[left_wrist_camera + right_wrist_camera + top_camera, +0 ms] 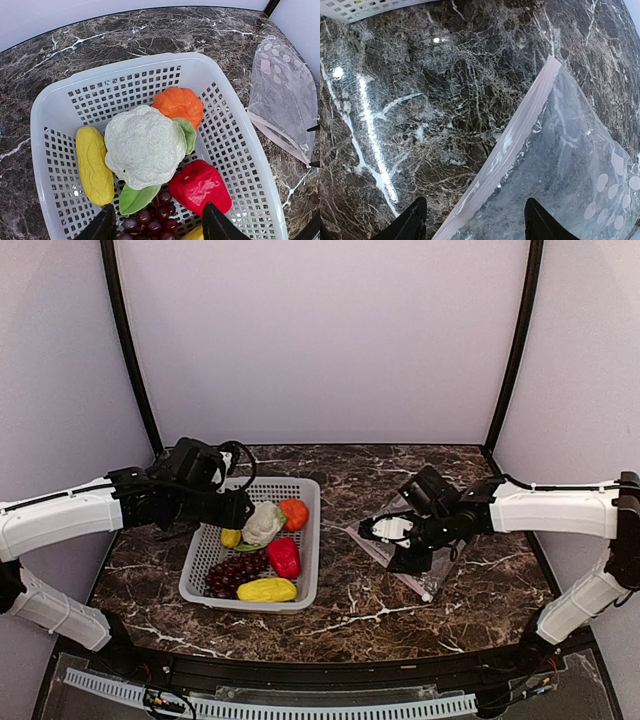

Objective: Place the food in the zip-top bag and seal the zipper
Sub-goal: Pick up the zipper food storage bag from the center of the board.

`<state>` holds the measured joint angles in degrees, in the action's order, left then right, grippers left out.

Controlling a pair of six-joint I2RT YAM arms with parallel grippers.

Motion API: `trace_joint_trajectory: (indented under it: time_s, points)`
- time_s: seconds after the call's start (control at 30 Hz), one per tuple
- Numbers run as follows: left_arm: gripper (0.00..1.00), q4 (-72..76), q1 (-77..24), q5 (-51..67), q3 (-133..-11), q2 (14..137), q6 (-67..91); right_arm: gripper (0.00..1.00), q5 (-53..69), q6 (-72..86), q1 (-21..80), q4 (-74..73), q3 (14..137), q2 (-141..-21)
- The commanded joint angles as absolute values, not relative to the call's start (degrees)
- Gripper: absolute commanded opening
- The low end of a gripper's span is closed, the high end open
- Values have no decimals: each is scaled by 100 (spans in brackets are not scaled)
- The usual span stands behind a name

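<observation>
Marble table [350, 625]: bare strip along the near edge at 6 o'clock. A bare lane runs up the middle between basket and bag toward the far wall at 12. That lane is your widest room for moving.

Mesh basket [240, 602] sits at 9 o'clock from table centre, long side running near to far. All the food is in it.
- Long yellow fruit [267, 589]: against the near wall.
- Grape bunch [232, 573]: at 10 o'clock from the long yellow fruit.
- Red pepper [285, 557]: by the 3 o'clock wall.
- Cauliflower [144, 145]: mid-basket, green leaves under it.
- Small yellow fruit [93, 165]: just beside the cauliflower at 9 o'clock.
- Orange piece [179, 104]: touching the cauliflower at 1 o'clock.

The far part of the basket floor is bare mesh.

Your left gripper [157, 210] hangs over the basket. Its fingers are spread with nothing between them; the grapes lie below and the cauliflower is just ahead.

Zip-top bag [565, 170] lies on the marble at 3 o'clock, apart from the basket, with its dotted part at the end away from the mouth. The zipper [520, 125] runs along the edge facing the basket.

Your right gripper [476, 202] is over the bag mouth, released. The zipper strip passes between its spread fingers. You cannot tell whether they touch it.

In the top view the right wrist covers much of the bag. The left arm crosses the basket's far 9 o'clock corner.
</observation>
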<state>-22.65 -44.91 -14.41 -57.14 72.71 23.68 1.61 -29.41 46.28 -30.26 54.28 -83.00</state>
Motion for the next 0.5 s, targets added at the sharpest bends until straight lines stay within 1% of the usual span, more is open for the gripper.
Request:
trace_joint_trajectory:
  time_s: [0.0,0.17,0.3,0.47]
  points:
    - [58,-2438,-4509,-1521,-5620,7100,2516,65,-600,-2626,4863,-2762,5415,-8730]
    - [58,-2541,-4509,-1611,-5588,7017,2590,68,-1312,-2381,4998,-2693,5714,-9242]
    - [58,-2601,-4509,-1674,-5529,6958,2633,67,-1844,-2303,5064,-2667,5834,-9578]
    - [58,-2613,-4509,-1670,-5448,6897,2650,58,-2251,-2259,5071,-2575,5812,-9800]
